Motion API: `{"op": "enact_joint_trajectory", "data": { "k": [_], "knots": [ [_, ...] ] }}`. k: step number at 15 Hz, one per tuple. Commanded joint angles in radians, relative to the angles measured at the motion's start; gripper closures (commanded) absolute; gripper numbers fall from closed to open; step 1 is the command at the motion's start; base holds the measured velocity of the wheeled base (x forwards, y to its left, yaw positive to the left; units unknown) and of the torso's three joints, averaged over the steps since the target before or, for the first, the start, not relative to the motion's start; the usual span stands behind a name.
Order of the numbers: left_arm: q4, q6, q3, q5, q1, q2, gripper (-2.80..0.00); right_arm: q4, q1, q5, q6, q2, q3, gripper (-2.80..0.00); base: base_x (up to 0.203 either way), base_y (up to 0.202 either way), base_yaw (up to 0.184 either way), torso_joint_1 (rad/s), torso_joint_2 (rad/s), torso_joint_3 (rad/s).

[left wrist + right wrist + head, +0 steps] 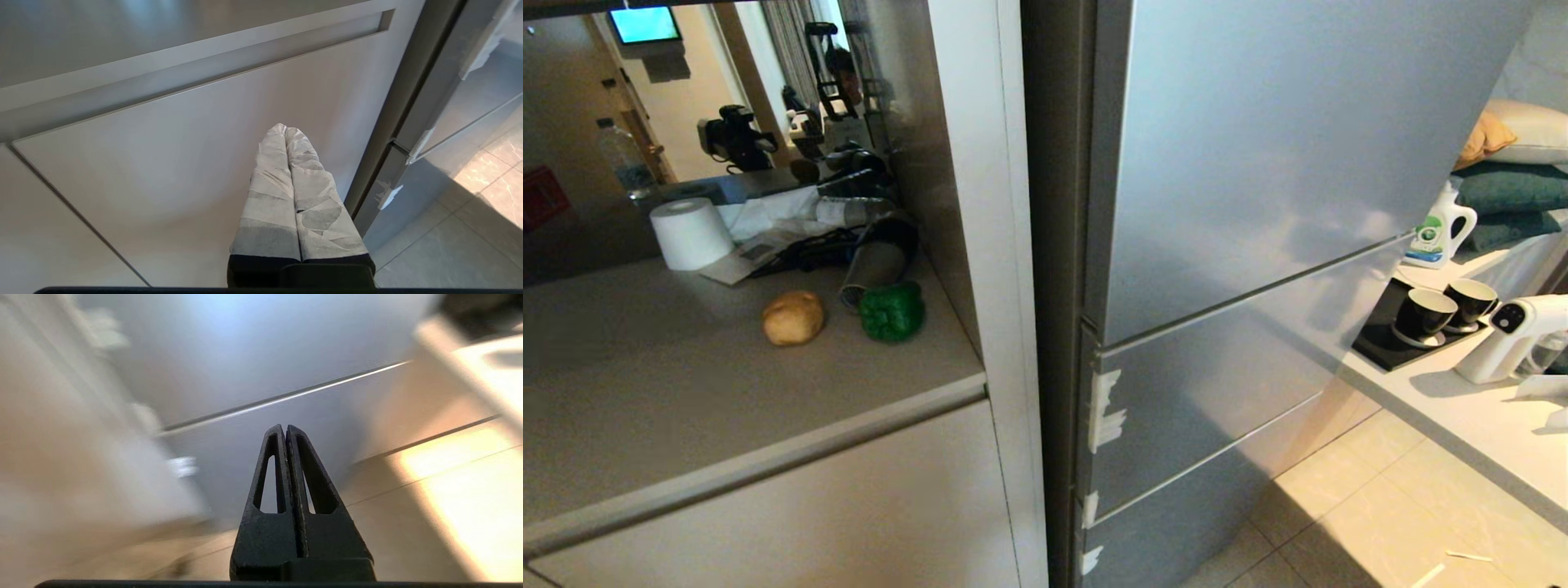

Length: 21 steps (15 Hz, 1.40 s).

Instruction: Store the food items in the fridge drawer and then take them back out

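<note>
Two food items lie side by side on the grey bench (686, 384) at about ten o'clock in the head view: a rounded tan-brown potato-like lump (793, 318) on the left and a glossy dark-green bell pepper (892, 311) just to its right, near each other but apart. A white paper roll (691, 233) stands behind them at about half past nine. To the right rises the tall silver-blue three-panel fridge (1258, 163); all of its panels sit flush, and no see-through drawer is on show. Judging from this, either nothing of the task is begun or all of it is over, and these pictures alone cannot settle which; the closed panels and the food on the bench fit both.

No arm appears in the head view. The left pincer (286, 128), its fingers wrapped in pale tape and pressed together with nothing between them, points at a beige cabinet door (143, 171) below the bench, with the fridge edge off at its two o'clock. The right pincer (284, 428), black and likewise closed on nothing, faces the fridge's lower panels, a seam (286, 398) running just beyond its tips. Neither pincer is near the food, which lies up on the bench, well apart from both.
</note>
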<state>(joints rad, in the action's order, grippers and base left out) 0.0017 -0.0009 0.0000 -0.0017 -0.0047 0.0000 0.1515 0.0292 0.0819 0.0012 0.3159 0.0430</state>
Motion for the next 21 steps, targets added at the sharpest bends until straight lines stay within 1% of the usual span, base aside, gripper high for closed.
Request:
{"op": "enact_joint_trajectory", "data": {
  "k": [1,3,4,8,9,21],
  "knots": [
    [0.000,-0.001,0.000,0.000,0.000,0.002,0.00,-0.027,-0.013,-0.015,-0.049,-0.274,-0.042,0.00,0.000,0.000,0.000,0.000,0.00,0.000],
    [0.000,-0.001,0.000,0.000,0.000,0.002,0.00,-0.061,-0.023,-0.041,-0.106,-0.323,-0.066,0.00,0.000,0.000,0.000,0.000,0.00,0.000],
    [0.000,-0.001,0.000,0.000,0.000,0.002,0.00,-0.073,-0.027,-0.064,-0.101,-0.316,-0.075,0.00,0.000,0.000,0.000,0.000,0.00,0.000],
    [0.000,-0.001,0.000,0.000,0.000,0.002,0.00,-0.069,-0.028,-0.094,0.006,-0.316,-0.075,0.00,0.000,0.000,0.000,0.000,0.00,0.000],
    [0.000,-0.001,0.000,0.000,0.000,0.002,0.00,-0.067,-0.028,-0.097,0.020,-0.316,-0.075,0.00,0.000,0.000,0.000,0.000,0.00,0.000],
    [0.000,-0.001,0.000,0.000,0.000,0.002,0.00,-0.067,-0.028,-0.096,0.017,-0.316,-0.075,0.00,0.000,0.000,0.000,0.000,0.00,0.000]
  ]
}}
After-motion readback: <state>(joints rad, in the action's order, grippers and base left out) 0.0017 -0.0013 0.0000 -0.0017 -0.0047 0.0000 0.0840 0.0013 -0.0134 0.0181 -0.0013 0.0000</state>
